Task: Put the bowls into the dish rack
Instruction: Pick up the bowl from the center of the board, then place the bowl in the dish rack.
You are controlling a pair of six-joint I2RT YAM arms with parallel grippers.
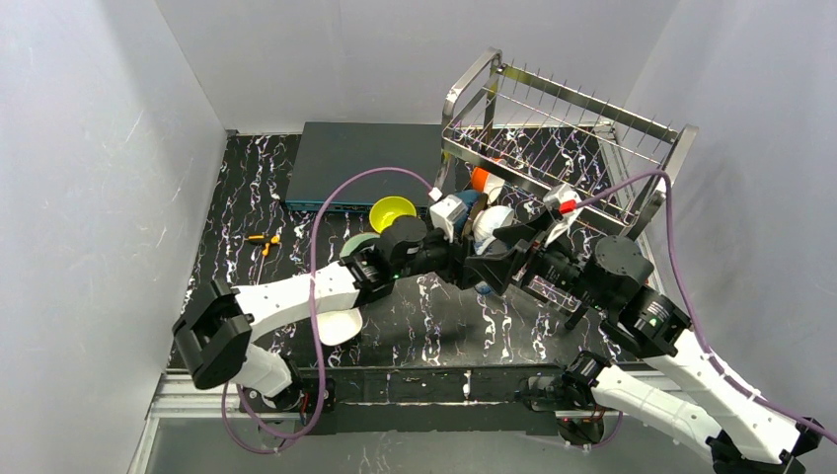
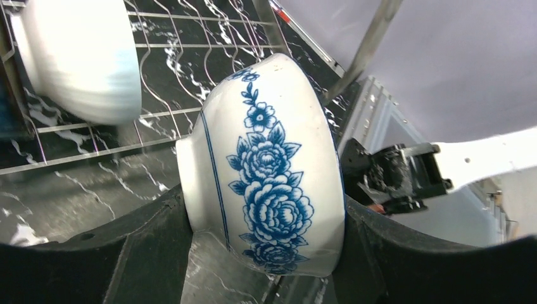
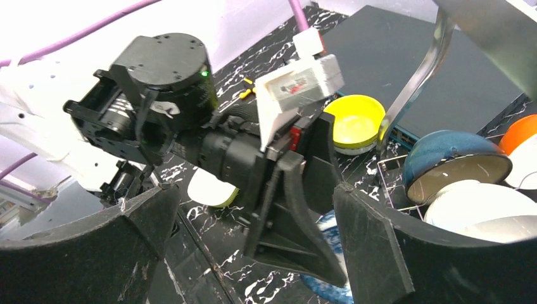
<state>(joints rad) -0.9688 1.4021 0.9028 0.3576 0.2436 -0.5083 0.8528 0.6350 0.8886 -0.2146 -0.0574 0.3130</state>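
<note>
Left claw (image 2: 269,256) grips floral bowl (image 2: 272,177) at dish rack (image 1: 563,99) edge; right claw (image 3: 253,253) wide, empty.

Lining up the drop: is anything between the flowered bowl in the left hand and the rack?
Nothing visible: bare dish rack wires lie just behind the flowered bowl; a white bowl sits racked to one side.

Seven at least can be told apart: one yellow bowl (image 1: 392,212), one pale green bowl (image 1: 353,244), one orange bowl (image 1: 481,179), one dark blue bowl (image 3: 443,152), one flowered bowl (image 2: 266,177) and two white bowls (image 1: 494,222) (image 1: 336,326). One dish rack (image 1: 563,128), one flat dark box (image 1: 365,163), one orange-handled tool (image 1: 262,242) — and two arms (image 1: 296,291) (image 1: 681,360), two purple cables (image 1: 314,252) (image 1: 672,217).
</note>
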